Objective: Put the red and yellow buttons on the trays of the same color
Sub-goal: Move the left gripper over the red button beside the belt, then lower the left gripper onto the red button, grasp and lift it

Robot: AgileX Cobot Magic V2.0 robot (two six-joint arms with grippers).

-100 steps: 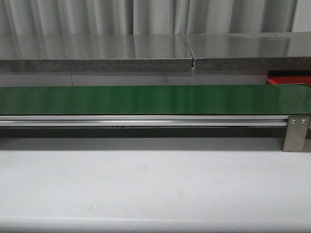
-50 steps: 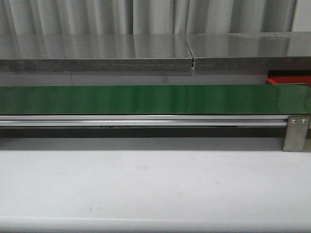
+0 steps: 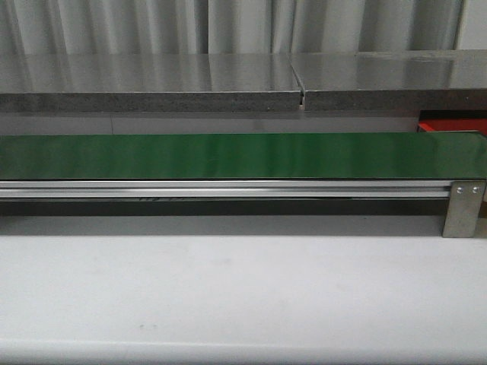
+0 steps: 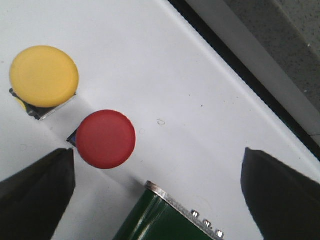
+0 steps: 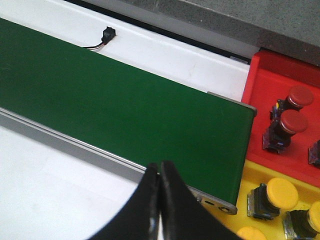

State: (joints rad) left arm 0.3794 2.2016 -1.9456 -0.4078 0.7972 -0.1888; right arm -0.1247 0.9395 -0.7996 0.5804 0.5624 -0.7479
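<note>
Red button (image 4: 105,139) lies on white table (image 4: 150,65) beside yellow button (image 4: 44,76), betw. the wide-apart jaws of left gripper (image 4: 157,200), touching neither. Right gripper (image 5: 160,200) has jaws together, holding nothing, over green belt (image 5: 125,105) near red tray (image 5: 280,80) & yellow tray (image 5: 255,175).

Left gripper (image 4: 157,200): 2 matte black fingers (image 4: 35,197), broad and wedge-shaped, with straight edges tapering to blunt corners, seen at the lower left and lower right of the left wrist view. Right gripper (image 5: 160,210): 2 glossy black fingers (image 5: 142,212), narrow, curved outward below, at the lower centre.
</note>
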